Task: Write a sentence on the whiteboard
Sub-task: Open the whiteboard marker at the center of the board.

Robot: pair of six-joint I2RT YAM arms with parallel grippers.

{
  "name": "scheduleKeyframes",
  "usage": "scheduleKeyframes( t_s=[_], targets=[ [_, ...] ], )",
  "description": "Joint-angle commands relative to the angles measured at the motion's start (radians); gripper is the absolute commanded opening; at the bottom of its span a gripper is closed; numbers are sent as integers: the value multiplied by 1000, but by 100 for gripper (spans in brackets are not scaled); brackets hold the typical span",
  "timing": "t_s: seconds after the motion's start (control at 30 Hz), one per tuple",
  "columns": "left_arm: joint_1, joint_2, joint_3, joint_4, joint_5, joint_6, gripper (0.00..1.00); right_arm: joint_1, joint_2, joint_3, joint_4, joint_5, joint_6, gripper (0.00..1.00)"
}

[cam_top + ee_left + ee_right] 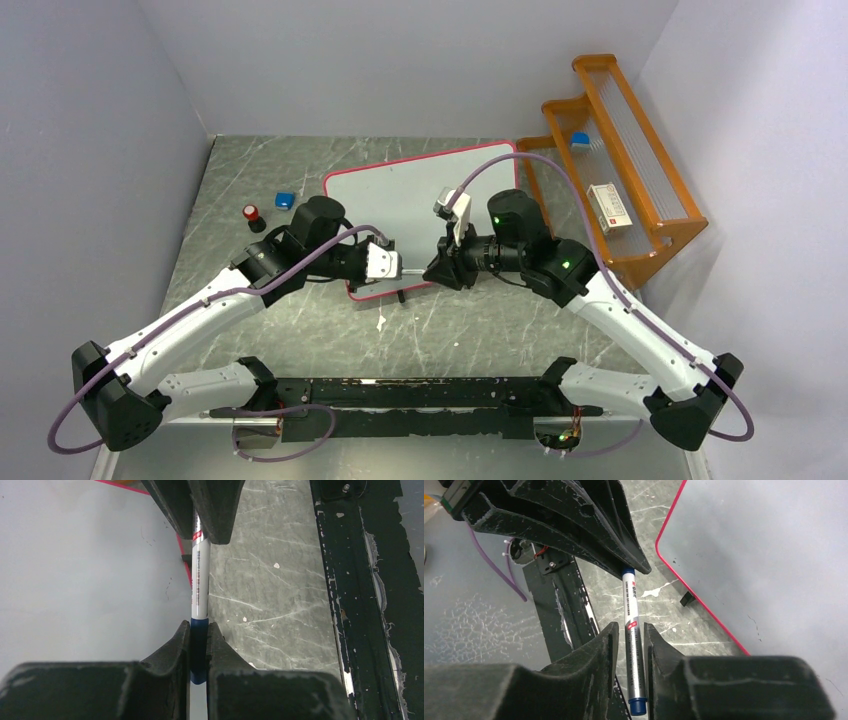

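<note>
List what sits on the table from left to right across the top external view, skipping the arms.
In order: small black cylinder with a red top → small blue block → white whiteboard with pink-red frame → orange tiered rack.

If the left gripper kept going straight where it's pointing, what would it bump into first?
Most likely the right gripper, fingertips first. The left gripper points straight at it along the marker, and only a short stretch of marker lies between the two.

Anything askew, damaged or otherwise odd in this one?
The whiteboard lies skewed to the edges of the table. The black rail along the near edge has chipped, flaking paint. Nothing else stands out.
</note>
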Motion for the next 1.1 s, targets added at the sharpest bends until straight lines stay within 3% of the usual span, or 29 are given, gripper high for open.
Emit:
scheduleKeyframes(
  t_s=[0.0,0.17,0.3,0.47,0.83,1.07],
  targets=[
    [6,-6,26,-5,7,11,5,1,2,-13,23,-12,10,26],
    [6,-2,26,3,13,0,5,1,-6,-26,42,-2,36,11],
    [17,4,27,24,22,-32,5,1,-8,-32,51,-8,40,7],
    [55,13,19,70,100,-86,5,1,-9,-46,72,-10,44,12],
    [62,8,2,92,119,-91,5,1,-17,-53,107,-24,63,26],
    [63,10,2,87,123,-87,5,1,-16,-59,119,-26,68,28]
  ],
)
